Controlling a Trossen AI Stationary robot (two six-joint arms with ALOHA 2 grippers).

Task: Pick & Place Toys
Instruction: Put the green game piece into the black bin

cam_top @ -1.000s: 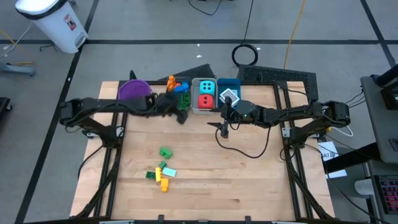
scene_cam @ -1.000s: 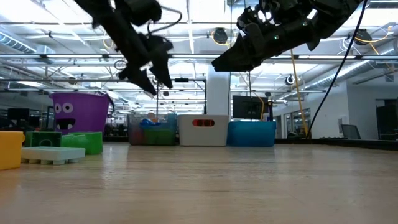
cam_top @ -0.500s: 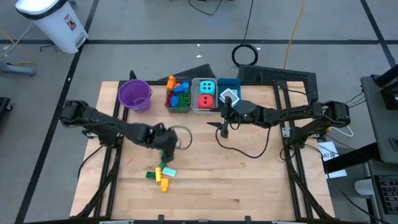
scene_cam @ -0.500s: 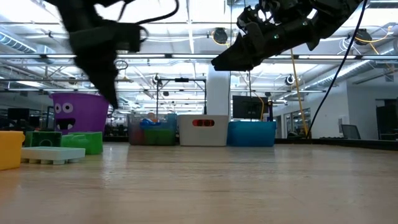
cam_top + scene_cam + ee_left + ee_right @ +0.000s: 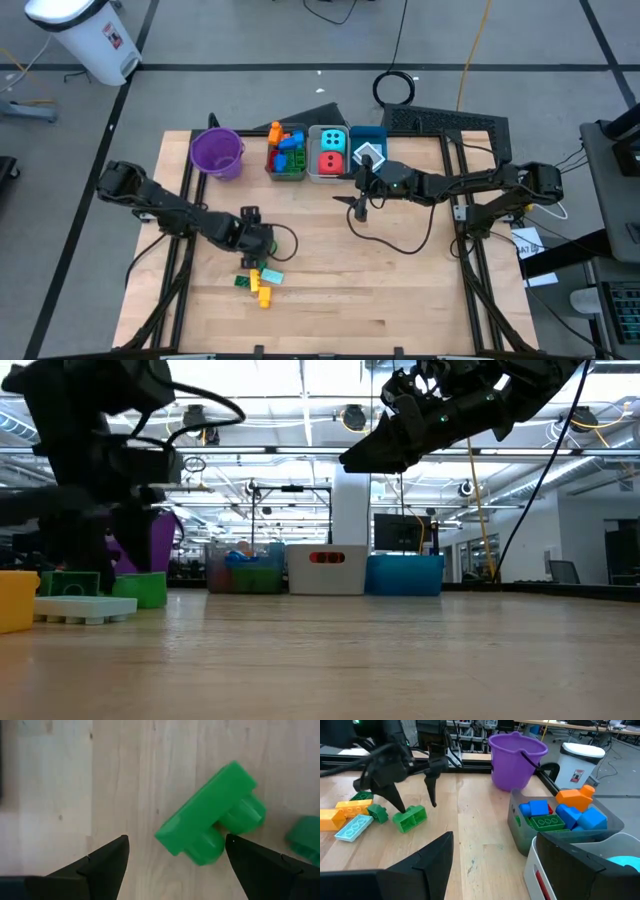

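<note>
Right now your left tool (image 5: 262,247) stands wide open over the green brick (image 5: 210,827), fingers either side of it, gripping nothing. From above the arm hides that brick; only the little pile of loose bricks (image 5: 259,280) beside it shows on the tabletop (image 5: 400,290). Your right tool (image 5: 360,210) hangs open and empty near the bins (image 5: 326,153), its fingertips visible in the low view.

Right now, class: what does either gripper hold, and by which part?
Nothing. The left gripper stands open over the green brick; the right gripper hangs open, empty.
</note>
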